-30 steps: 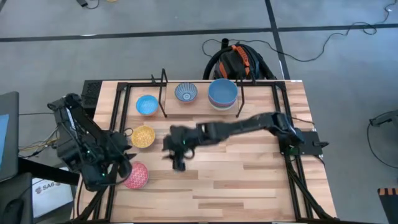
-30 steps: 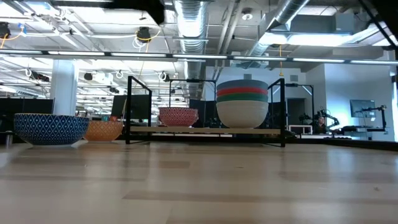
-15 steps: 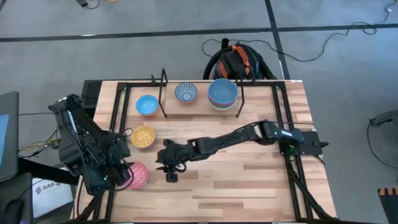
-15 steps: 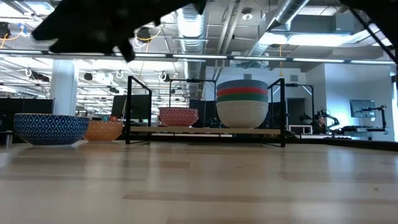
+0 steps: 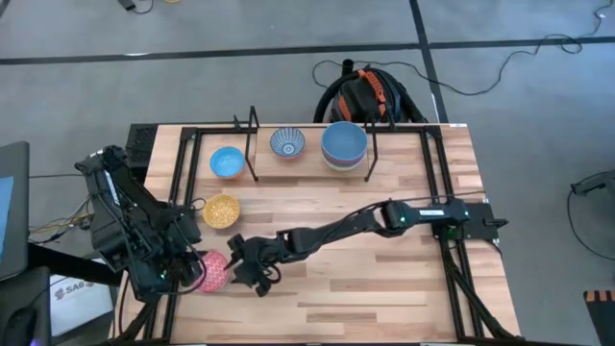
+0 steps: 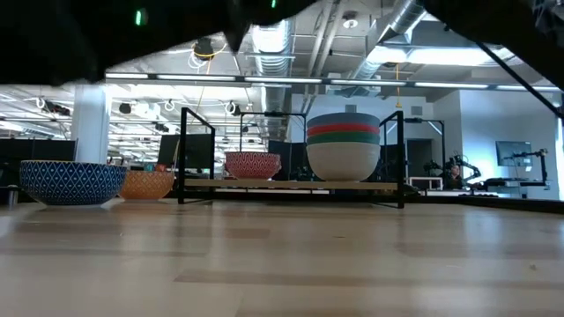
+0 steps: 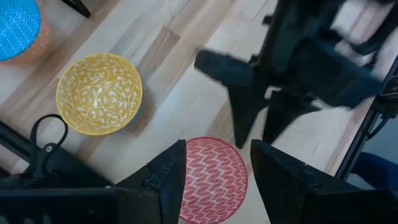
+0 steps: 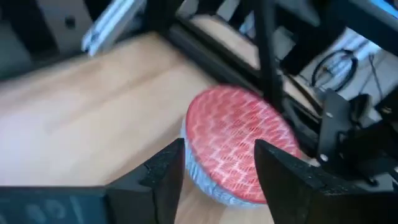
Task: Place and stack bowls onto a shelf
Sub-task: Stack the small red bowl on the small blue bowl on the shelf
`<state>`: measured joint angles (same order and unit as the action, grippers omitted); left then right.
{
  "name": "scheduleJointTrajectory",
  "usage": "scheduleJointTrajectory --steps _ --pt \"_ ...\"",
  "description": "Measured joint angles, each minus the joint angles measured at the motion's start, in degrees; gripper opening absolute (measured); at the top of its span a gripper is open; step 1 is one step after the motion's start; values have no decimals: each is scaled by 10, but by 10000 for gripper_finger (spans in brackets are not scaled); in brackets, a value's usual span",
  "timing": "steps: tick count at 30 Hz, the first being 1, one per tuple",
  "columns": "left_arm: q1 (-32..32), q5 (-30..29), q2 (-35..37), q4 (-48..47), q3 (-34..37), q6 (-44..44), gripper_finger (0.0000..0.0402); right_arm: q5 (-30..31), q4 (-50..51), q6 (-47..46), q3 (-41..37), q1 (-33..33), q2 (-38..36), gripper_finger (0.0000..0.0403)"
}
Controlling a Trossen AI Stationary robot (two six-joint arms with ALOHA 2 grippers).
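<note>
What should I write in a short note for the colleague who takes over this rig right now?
Right end effector: open, stretched across the table, just short of the red bowl.
Left end effector: open, waiting above the same red bowl at the table's left edge.
Done: a stack of bowls and the blue-white patterned bowl sit on the shelf.
Left: the red bowl, the yellow bowl and the light blue bowl are on the table, outside the shelf's posts. None is grasped yet.

Two dark jointed arms, black wedge-shaped fingers (image 7: pixel 163 180), small green indicator lights
</note>
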<state>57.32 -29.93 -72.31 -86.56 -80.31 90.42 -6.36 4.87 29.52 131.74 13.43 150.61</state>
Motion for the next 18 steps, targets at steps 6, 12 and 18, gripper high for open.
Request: scheduleJointTrajectory --steps 6,12,18 --pt "0 11 0 0 0 9 163 -11 -48 74 0 -1 35 245" --pt "0 12 0 0 0 27 163 -11 -70 112 0 -10 40 246" --pt "-7 18 0 0 0 48 163 -28 -72 130 1 -26 53 246"
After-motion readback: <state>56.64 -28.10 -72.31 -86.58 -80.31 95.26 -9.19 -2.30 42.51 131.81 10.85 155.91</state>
